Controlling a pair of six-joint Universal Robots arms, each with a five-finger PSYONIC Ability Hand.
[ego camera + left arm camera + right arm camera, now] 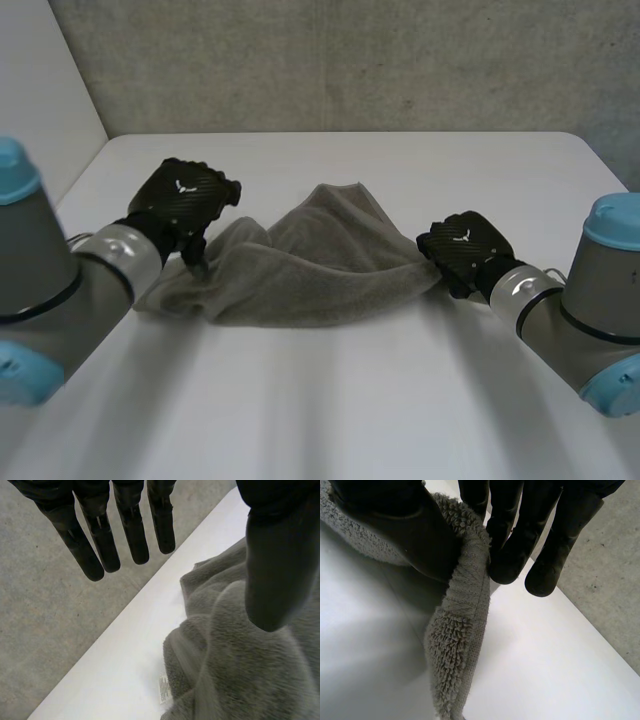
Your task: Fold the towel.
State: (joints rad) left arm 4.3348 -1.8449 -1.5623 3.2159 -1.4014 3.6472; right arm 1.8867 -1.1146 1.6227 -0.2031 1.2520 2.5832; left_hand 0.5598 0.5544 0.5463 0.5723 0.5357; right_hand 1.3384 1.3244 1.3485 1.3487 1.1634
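Between left hand (185, 200) and right hand (462, 245), grey towel (310, 265), long axis crosswise.

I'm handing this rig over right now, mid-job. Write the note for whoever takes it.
Left hand: open, fingers straight, thumb over the grey towel's near end, gripping nothing.
Right hand: shut on the towel's edge at its other end, pinched between thumb and fingers.
Towel: bunched on the white table between the hands, not flat.
Done: right-hand grip only.
Left: left-hand grip, spread the towel, make the fold.
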